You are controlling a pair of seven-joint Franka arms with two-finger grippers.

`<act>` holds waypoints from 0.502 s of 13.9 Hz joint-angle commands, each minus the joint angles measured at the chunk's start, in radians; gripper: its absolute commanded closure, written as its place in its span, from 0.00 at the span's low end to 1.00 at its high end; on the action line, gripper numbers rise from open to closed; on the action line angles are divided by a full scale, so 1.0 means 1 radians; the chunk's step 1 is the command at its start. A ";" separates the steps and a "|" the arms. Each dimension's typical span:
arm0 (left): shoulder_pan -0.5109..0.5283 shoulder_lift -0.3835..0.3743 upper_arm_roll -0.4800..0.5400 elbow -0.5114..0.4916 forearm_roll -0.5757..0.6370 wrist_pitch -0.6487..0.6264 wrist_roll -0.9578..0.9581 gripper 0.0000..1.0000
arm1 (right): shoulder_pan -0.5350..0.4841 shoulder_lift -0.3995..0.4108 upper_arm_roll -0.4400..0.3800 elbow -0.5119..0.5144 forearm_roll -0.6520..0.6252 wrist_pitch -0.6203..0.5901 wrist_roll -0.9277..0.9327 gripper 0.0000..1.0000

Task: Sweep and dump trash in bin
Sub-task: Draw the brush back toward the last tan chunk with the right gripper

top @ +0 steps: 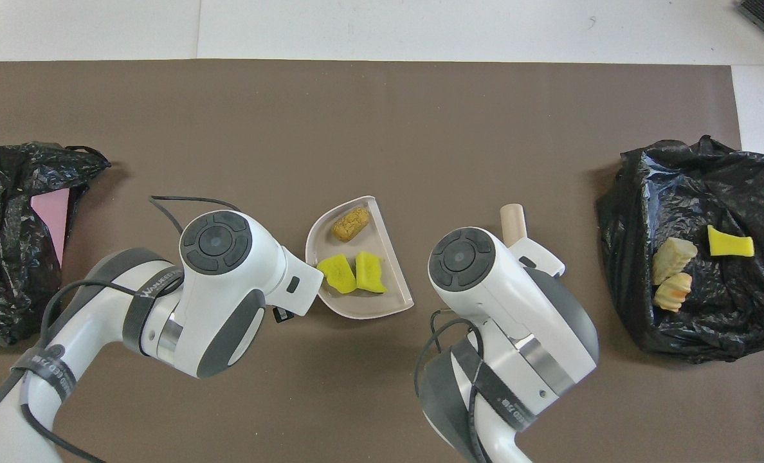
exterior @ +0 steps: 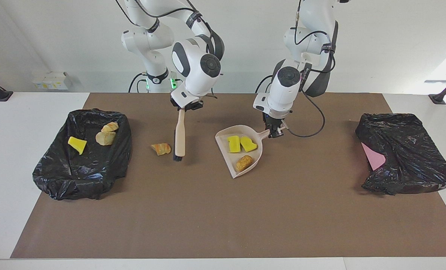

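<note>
Mid-table, my right gripper point(exterior: 186, 108) pinches the brush point(exterior: 179, 137) beside a scrap point(exterior: 161, 148); my left gripper point(exterior: 275, 132) clamps the dustpan point(exterior: 258, 153) handle.

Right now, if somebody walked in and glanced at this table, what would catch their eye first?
Probably the beige dustpan mid-table, holding two bright yellow foam chunks and a brown bread lump, its handle gripped by the left end effector. Next, the right end effector dangles a brush beside a lone orange-tan scrap on the brown mat. The open black bin bag at the right arm's end already holds three scraps.
</note>
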 commanded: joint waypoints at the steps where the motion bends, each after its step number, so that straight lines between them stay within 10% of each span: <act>1: -0.011 -0.035 0.009 -0.035 -0.012 0.037 0.081 1.00 | -0.083 -0.045 0.015 -0.070 -0.036 0.026 0.048 1.00; 7: -0.026 -0.033 0.009 -0.035 -0.013 0.075 0.086 1.00 | -0.225 -0.183 0.016 -0.348 -0.005 0.273 0.022 1.00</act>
